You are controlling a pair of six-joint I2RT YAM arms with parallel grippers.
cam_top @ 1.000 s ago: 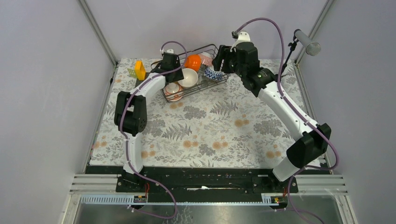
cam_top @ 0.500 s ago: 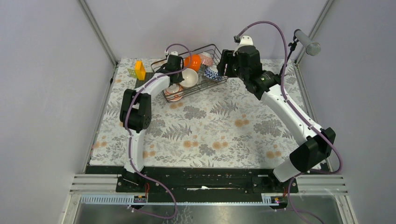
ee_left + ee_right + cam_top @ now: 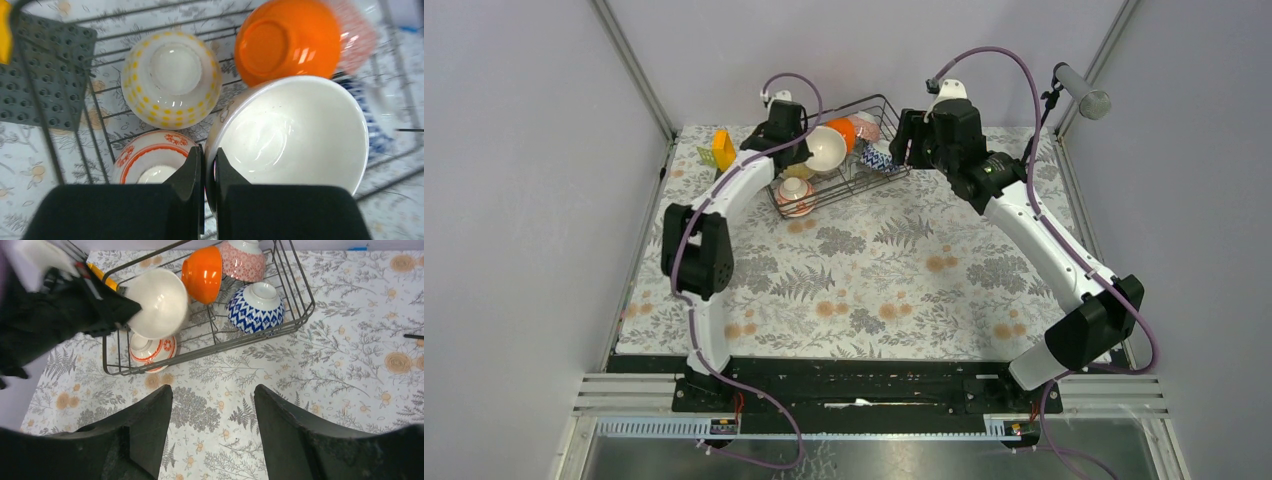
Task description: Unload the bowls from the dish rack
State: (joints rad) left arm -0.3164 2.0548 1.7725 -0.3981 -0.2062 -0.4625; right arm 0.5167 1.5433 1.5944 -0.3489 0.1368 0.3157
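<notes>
Starting near the arm bases: nothing but floral tablecloth (image 3: pixel 874 270) over the near half. Moving up, seeing the right gripper (image 3: pixel 212 390) with fingers spread wide, gripping nothing, hanging over the cloth just off the right side of the dish rack (image 3: pixel 104 357). Found the rack itself at the table's far edge, a bit left of middle. Over its left half, got the left gripper (image 3: pixel 209 155) pinching the rim of the cream bowl (image 3: pixel 290 130), one finger inside and one outside, holding it tipped on edge with the mouth toward the wrist camera.

Underneath, in the rack's near left corner, spotted the white bowl with red pattern (image 3: pixel 150 162), bottom up. Behind that, a yellow-dotted bowl (image 3: pixel 172 82), bottom up too. Along the far side, an orange bowl (image 3: pixel 287 40) on edge with a pink patterned bowl (image 3: pixel 243 261) just beside it. Near right corner of the rack: a blue-white bowl (image 3: pixel 256 307), upside down.

Left of the rack, toward the far left corner, a dark studded plate (image 3: pixel 50 75) and a yellow block (image 3: pixel 723 149). Past the far right corner, probably a mic (image 3: pixel 1082 92) on a stand, hard to say.
</notes>
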